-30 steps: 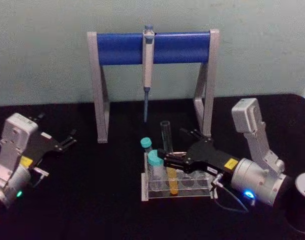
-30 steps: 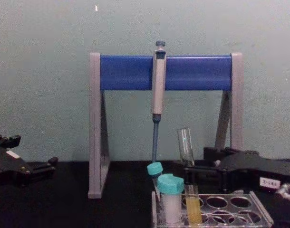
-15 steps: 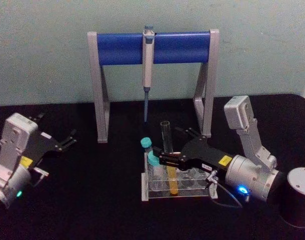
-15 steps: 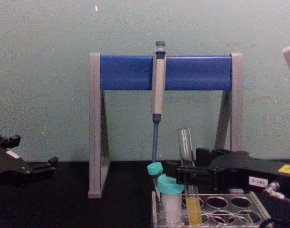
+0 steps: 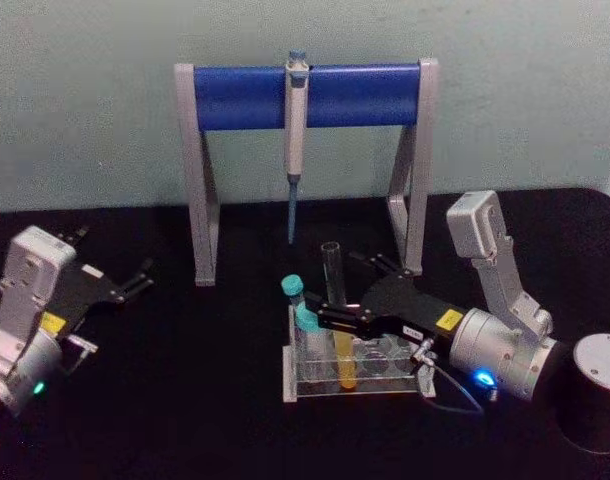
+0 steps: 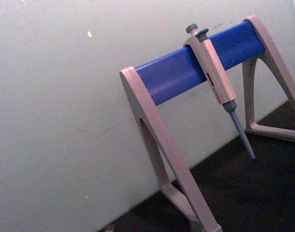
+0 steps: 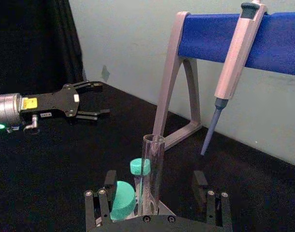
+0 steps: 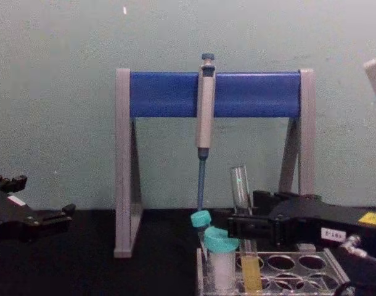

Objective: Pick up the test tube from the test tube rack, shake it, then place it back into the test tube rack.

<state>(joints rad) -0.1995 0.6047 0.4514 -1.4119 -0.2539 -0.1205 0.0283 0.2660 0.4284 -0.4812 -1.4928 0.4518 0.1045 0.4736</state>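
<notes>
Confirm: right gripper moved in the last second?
Yes: the right gripper has shifted slightly to the robot's left across the test tube rack, fingers open either side of the test tube.

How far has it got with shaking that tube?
Done: the right gripper sits open around the test tube. In hand: closing on it. To do, seemingly: lifting, shaking and returning, since the tube stands in the test tube rack. The left gripper rests aside, open.
</notes>
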